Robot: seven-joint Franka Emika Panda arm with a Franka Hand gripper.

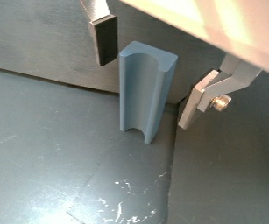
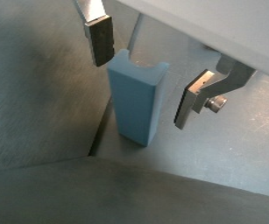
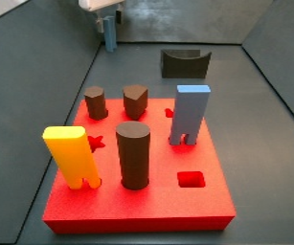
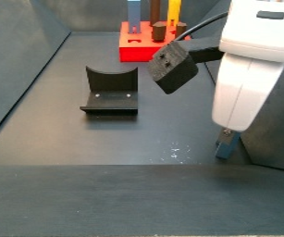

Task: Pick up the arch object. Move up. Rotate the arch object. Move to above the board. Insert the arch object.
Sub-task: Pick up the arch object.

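So, tool point(image 1: 148, 83) open around the arch object point(image 1: 146, 94)
Piece stands upright between the fingers point(image 2: 99, 42), apparently untouched, well apart from the board point(image 3: 111, 182).

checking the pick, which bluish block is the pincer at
The arch, the slim grey-blue piece standing on the floor away from the board. The pincer straddles it, open. The wider light-blue block stands in the board.

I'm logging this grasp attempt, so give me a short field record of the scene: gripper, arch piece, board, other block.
gripper: open, fingers either side of the arch piece, apart from it
arch piece: upright on the floor, not lifted
board: red, pegs standing in its holes, away from the gripper
dark grey block: on the floor, apart from the board
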